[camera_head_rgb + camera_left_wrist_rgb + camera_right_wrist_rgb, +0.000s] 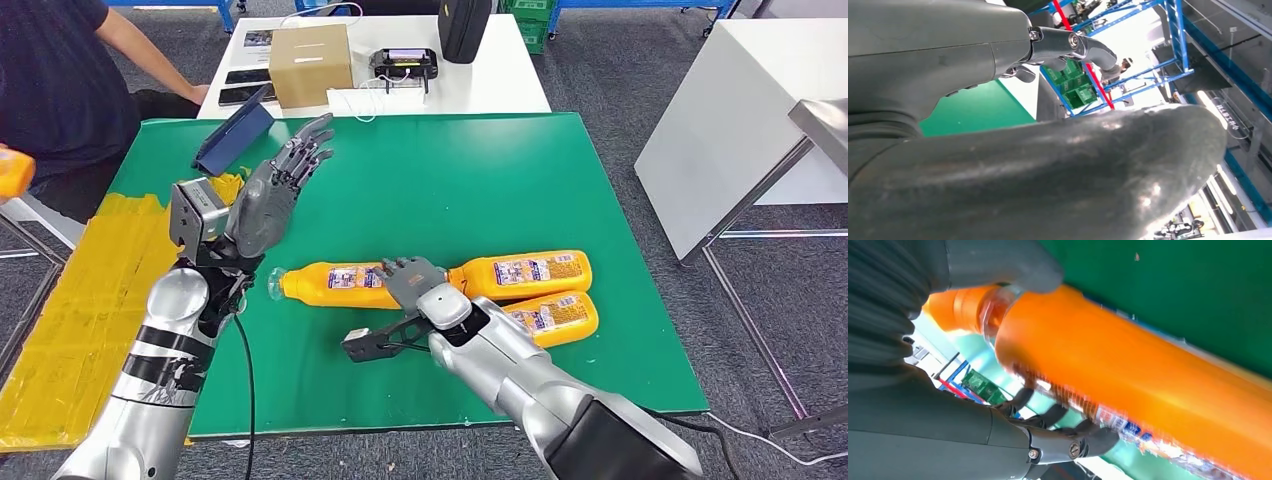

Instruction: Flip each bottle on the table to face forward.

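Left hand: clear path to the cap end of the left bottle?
Probably yes. The left hand is raised, open and empty; the left bottle has its cap end toward it over bare green mat, though the right hand grips its other end.

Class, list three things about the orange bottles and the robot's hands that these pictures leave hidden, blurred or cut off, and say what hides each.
1. Head view: the right hand covers the right end of the left bottle, hiding its grip.
2. Right wrist view: that bottle's label is blurred, unreadable.
3. Head view: labels on the two right bottles are too small to read.
4. Left wrist view: the left hand blocks the table.
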